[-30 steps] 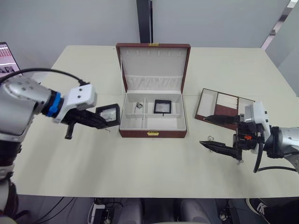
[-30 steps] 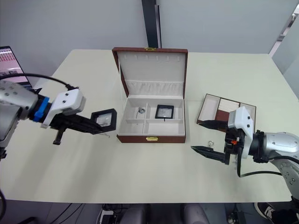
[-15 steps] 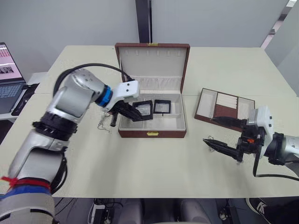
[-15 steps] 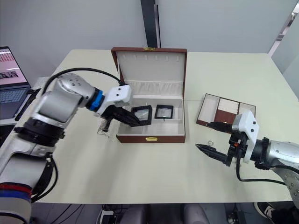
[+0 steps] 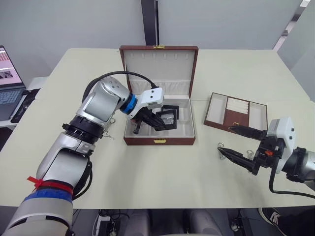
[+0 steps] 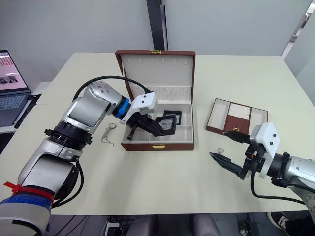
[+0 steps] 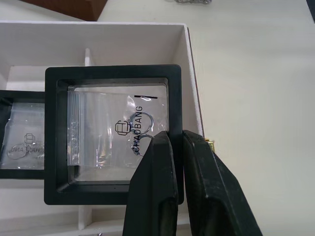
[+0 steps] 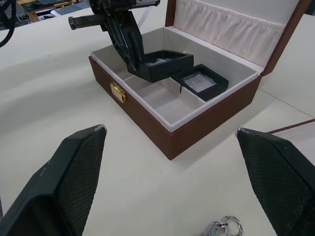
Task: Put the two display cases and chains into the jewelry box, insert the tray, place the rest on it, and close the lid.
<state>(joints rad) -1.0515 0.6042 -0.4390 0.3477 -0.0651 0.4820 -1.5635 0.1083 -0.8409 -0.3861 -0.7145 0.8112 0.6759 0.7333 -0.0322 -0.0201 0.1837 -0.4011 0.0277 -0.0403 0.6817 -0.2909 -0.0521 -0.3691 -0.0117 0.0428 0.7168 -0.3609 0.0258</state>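
The brown jewelry box (image 5: 159, 141) stands open at the table's middle, lid upright. My left gripper (image 5: 158, 124) is shut on the rim of a black display case (image 7: 113, 132) and holds it tilted over the box's compartments. The bag inside that case holds rings. A second display case (image 5: 173, 109) lies in the box's back compartment, right beside the held one. One chain (image 6: 108, 133) lies on the table left of the box. My right gripper (image 6: 218, 144) hovers open over the table right of the box, with a small ring (image 6: 221, 151) by its lower fingertip.
The brown tray (image 5: 236, 112) with pale pads lies on the table behind my right gripper. A laptop (image 5: 7, 83) stands off the table's left side. In the right wrist view the box (image 8: 172, 132) stands ahead, with bare table in front of it.
My left arm has carried the display case from the table left of the box to over its compartments. The right gripper has drifted slightly toward the front right.
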